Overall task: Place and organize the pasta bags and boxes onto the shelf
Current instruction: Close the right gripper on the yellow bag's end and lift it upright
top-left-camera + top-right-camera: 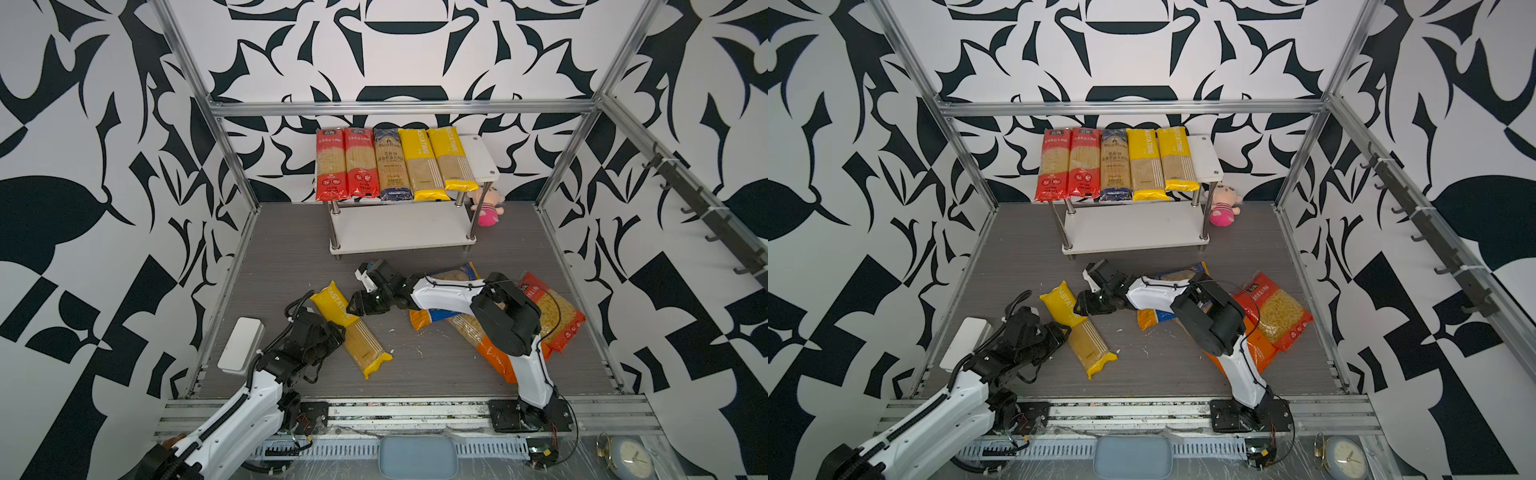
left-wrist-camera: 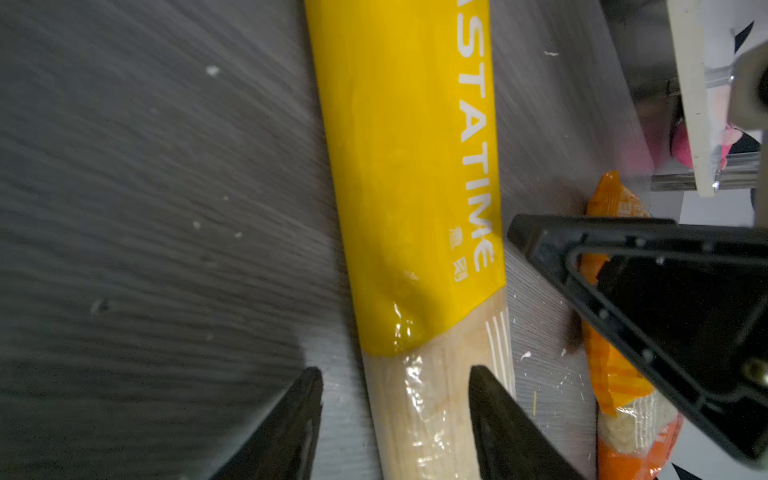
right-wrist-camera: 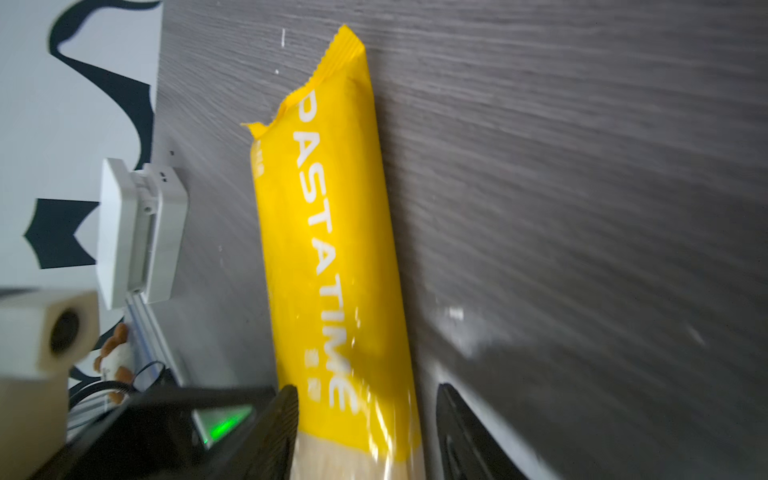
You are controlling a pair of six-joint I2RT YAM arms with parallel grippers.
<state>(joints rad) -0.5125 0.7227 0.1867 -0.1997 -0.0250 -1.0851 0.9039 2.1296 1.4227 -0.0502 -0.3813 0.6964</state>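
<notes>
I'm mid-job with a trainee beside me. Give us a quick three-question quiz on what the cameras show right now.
1. How many spaghetti packs lie on the top board of the shelf?
2. True or false: a pasta bag sits on the lower board.
3. Which pack do the jaws of the left pincer straddle? A yellow PASTATIME pack; B red bag; C blue bag.
Key: 1 five; 2 false; 3 A.

A pink plush doll (image 1: pixel 488 208) is seen at the back of the grey counter (image 1: pixel 436 365). A white box (image 1: pixel 241 345) is set at its left edge. A blue-grey tray (image 1: pixel 417 455) and a clock (image 1: pixel 629 459) are placed past the near edge.
</notes>
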